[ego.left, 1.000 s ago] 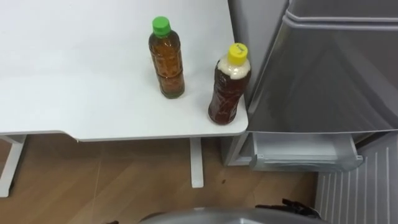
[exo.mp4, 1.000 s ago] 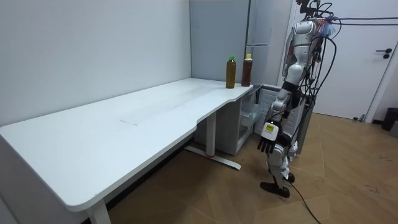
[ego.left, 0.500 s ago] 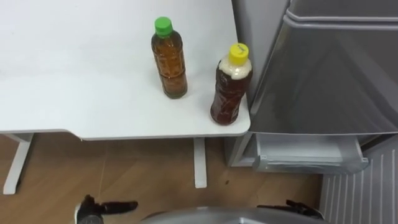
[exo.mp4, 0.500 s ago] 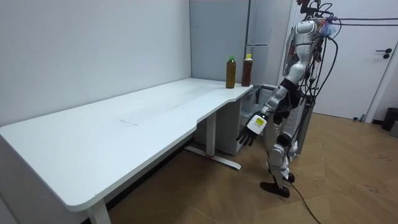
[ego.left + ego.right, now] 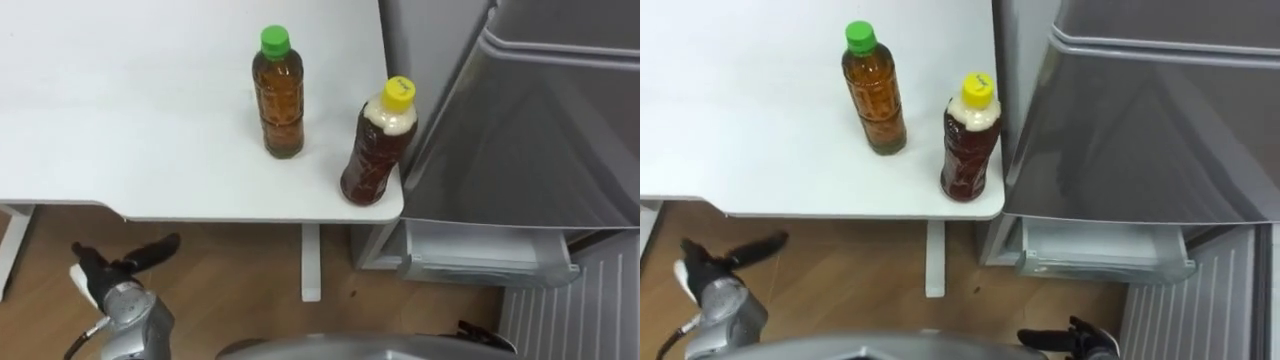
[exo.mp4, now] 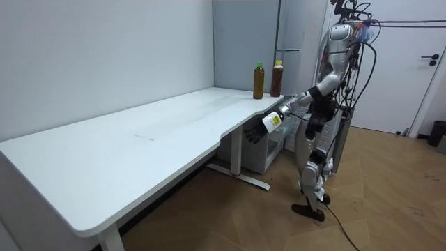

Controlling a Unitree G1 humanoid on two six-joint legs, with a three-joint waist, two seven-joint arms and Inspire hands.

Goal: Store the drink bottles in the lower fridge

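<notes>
Hard to see first: the robot's left hand (image 5: 112,272) sits at lower left of the head view, partly blocked by its own wrist, so the palm isn't readable. The fridge (image 5: 540,130) runs out of frame at top and rt. A pale drawer (image 5: 490,252) in its lower part peeks out from under the grey upper door, inside not visible. The right hand (image 5: 1075,341) is just a dark sliver at the btm edge, lower rt; open or closed can't be told.

Drinks: both stand upright on the white table (image 5: 120,120), at its rt end next to the fridge. The green-capped bottle (image 5: 279,95), w/ amber liquid, sits further in. The yellow-capped bottle (image 5: 378,145), w/ darker liquid, stands just rt of it at the table's very corner, close beside the fridge. The bottles are near each other, not touching. Neither is held: the left hand is well apart from both, lower and to the left, in front of the table's edge and over the wood floor (image 5: 230,290).

Pose: from the room, the robot stands upright at the table's end by the fridge, left arm stretched forward, hand out near the table's edge. Its fingers (image 5: 152,249) are straight and spread apart, thumb splayed the other way, holding nothing.
</notes>
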